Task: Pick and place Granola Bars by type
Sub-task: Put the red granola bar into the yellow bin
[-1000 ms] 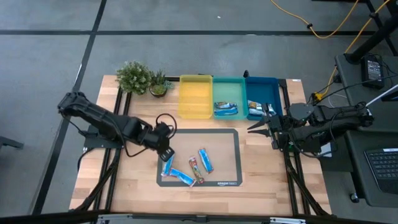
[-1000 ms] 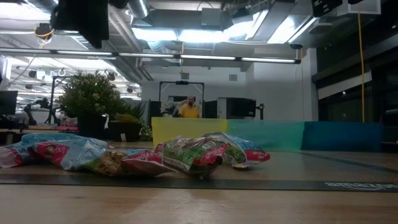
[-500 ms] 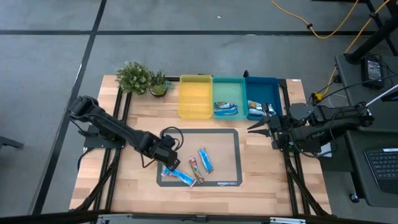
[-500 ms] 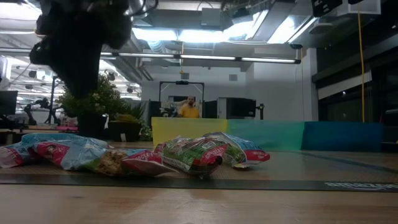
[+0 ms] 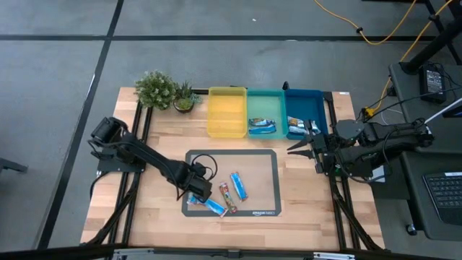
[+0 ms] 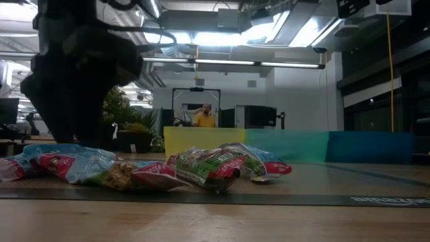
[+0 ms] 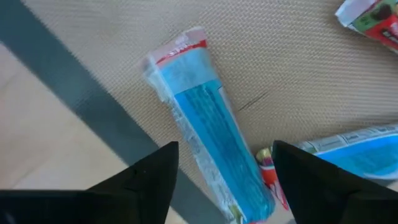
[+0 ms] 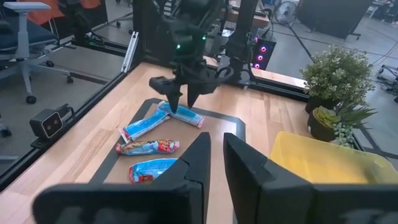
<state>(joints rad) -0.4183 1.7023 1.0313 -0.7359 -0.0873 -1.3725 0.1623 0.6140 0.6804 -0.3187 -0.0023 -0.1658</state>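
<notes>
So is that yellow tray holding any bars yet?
No, in the high view the yellow tray shows only its bare floor, while bars lie in the teal tray and the blue tray.

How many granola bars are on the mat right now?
4: blue bar between the left gripper's jaws, second blue bar at the mat's front edge, red-and-blue bar beside it, third blue bar rightmost.

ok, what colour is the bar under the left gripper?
Bright blue wrapper with a red-and-white end; clearest in the left wrist view, between the open left gripper's fingers.
</notes>
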